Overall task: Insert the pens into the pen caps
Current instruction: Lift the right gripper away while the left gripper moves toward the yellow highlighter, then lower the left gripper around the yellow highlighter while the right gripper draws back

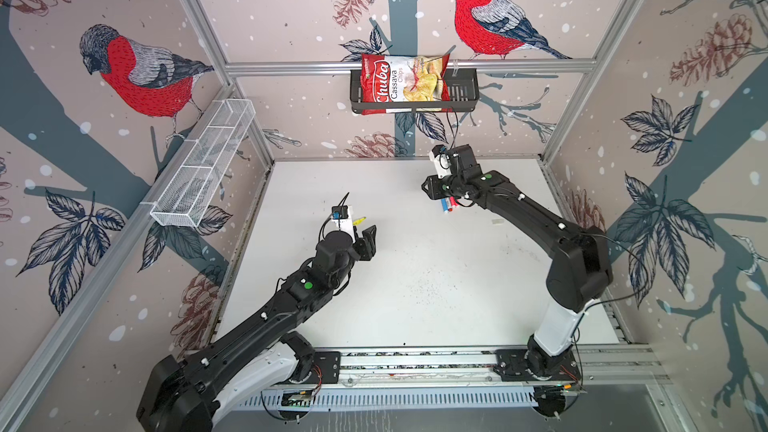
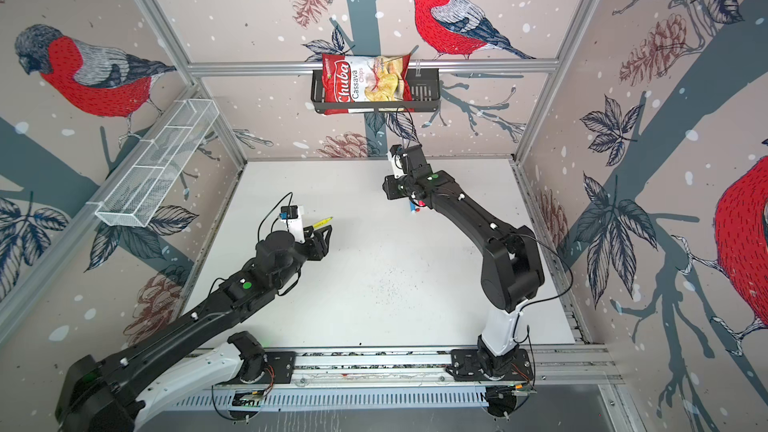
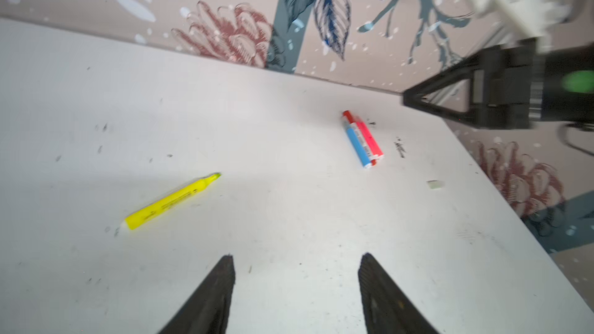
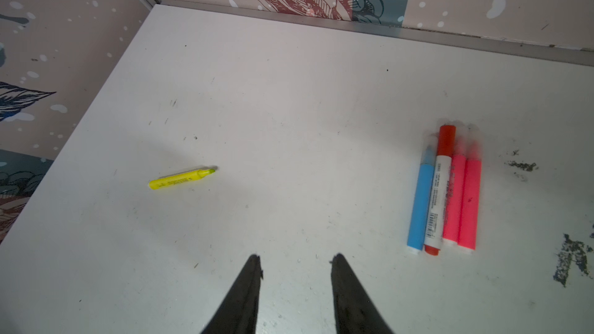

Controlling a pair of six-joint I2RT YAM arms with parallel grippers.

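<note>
Four touching in a row on the white surface (image 1: 415, 284) beneath the right arm, all capped: blue pen (image 4: 421, 204), white-bodied pen (image 4: 437, 200) with red cap (image 4: 447, 139) and print too small to read, two pink pens (image 4: 454, 200); yellow pen (image 3: 172, 200) uncapped, well apart, barrel print unreadable; lone whitish cap (image 3: 435, 184) near the row. Left pincer (image 3: 297, 257) and right pincer (image 4: 296, 257) both spread, empty, above the surface. On the back wall, black basket (image 1: 465, 93) with a bag (image 1: 405, 83) marked "Chuba Cassava Chips".
</note>
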